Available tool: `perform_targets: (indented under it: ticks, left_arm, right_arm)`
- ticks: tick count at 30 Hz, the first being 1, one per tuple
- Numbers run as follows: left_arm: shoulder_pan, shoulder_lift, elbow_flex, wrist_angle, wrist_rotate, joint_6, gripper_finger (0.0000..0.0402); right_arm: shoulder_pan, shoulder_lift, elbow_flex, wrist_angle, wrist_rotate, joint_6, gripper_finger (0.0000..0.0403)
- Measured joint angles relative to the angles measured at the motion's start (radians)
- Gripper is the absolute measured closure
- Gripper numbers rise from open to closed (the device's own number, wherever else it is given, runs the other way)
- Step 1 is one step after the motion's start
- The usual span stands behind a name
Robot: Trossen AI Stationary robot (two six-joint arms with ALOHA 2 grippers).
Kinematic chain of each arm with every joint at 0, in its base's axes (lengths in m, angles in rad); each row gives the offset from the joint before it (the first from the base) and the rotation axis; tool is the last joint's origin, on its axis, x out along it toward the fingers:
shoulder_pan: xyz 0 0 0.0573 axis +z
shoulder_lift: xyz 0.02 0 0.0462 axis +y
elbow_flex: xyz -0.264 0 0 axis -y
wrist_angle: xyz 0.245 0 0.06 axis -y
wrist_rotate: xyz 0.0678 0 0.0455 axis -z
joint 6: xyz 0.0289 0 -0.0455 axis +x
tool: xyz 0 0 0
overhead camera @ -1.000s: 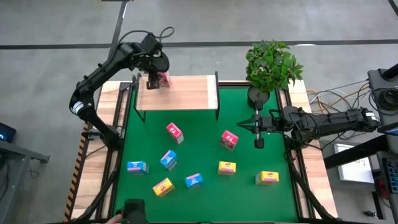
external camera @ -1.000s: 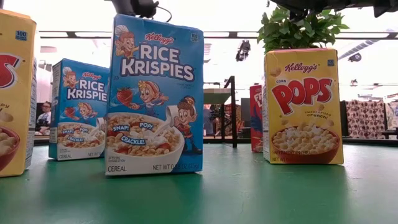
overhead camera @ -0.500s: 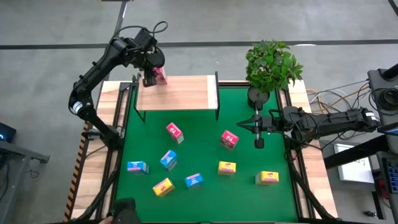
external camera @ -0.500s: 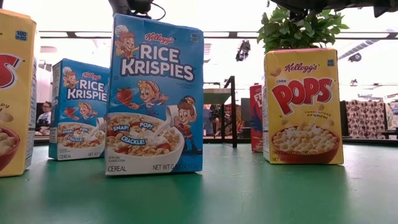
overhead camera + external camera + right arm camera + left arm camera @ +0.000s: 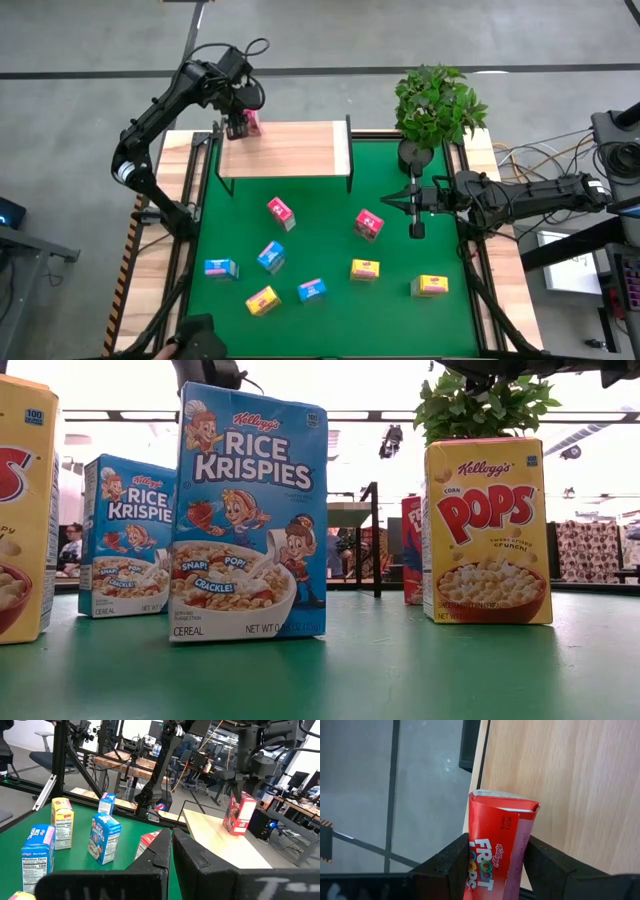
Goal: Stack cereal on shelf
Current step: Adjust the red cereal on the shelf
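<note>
Cereal box (image 5: 252,121), the red Froot Loops one, sits upright at the back left corner of the shelf (image 5: 300,150), w/ the left gripper (image 5: 239,124) clamped round it. Right gripper (image 5: 416,225) is clenched on nothing over the green worktop (image 5: 330,240), near another red box (image 5: 368,224).

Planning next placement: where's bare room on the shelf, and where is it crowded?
The shelf is bare from the Froot Loops box, held at its far-left corner by the left gripper, across to the right posts. Crowded: the mat's near half, scattered with boxes.
</note>
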Motion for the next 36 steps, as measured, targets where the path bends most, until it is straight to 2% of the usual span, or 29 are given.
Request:
perform_targets:
  ticks: [6,18,23,28,36]
  left_arm:
    - [0.0,0.0,0.0,0.017,0.0,-0.01,0.0238]
    - [0.0,0.0,0.0,0.023,-0.001,-0.04,0.0194]
    - [0.0,0.0,0.001,0.034,-0.005,-0.027,0.0191]
    - [-0.002,-0.002,0.004,0.041,-0.079,-0.019,0.019]
    - [-0.014,-0.012,0.032,0.038,-0.085,-0.018,0.019]
  right_arm:
    - [0.0,0.0,0.0,0.0,0.0,-0.007,0.0394]
    - [0.0,0.0,0.0,0.0,0.0,-0.008,0.0394]
    - [0.0,0.0,0.0,0.0,0.0,-0.01,0.0394]
    - [0.0,0.0,0.0,0.0,0.001,-0.013,0.0394]
    - [0.0,0.0,0.0,0.0,0.002,-0.016,0.0394]
